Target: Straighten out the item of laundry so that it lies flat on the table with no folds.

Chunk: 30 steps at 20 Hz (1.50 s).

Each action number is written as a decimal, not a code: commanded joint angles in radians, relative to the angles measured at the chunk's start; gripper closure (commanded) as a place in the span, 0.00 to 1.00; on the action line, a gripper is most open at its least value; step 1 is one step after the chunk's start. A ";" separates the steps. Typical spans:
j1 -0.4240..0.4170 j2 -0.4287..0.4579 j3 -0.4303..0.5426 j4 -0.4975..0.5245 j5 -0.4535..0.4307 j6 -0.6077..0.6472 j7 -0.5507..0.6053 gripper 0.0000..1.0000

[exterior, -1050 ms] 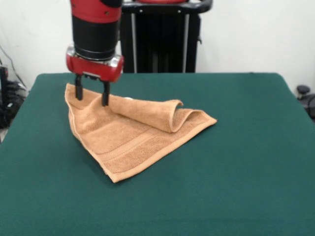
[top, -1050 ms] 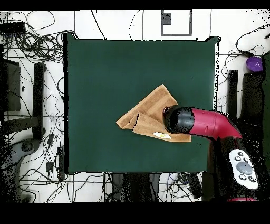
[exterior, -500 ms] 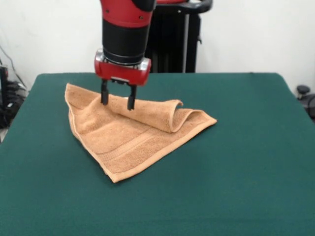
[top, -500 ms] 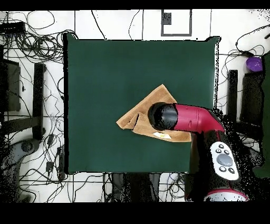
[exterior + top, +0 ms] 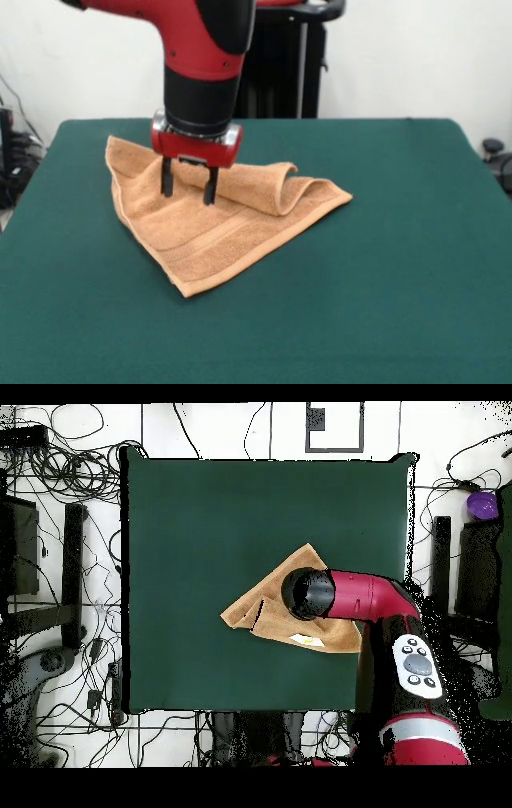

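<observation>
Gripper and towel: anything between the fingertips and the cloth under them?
Nothing. In the front view the open gripper hangs directly over the towel; whether the tips touch it is unclear.

Gripper above folded towel on table.

**Soft cloth against hard, shiny shell**

The towel looked like terry cloth, its orange-tan pile nubbly and matt, with flatter, tighter-woven bands running near the edge. A small white patch showed on it in the overhead view, smoother than the pile around it. The table wore a dark green covering, felt-like, even and dull, giving back no glare. The arm had a smooth red shell with a clear gloss, highlights lying along its curves, and a black sleeve below it with a softer sheen. The pincer had thin black fingers, hard and matt, under a glossy red collar.
</observation>
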 commanded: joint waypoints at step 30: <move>0.097 0.135 -0.006 -0.157 0.147 -0.128 0.211 0.00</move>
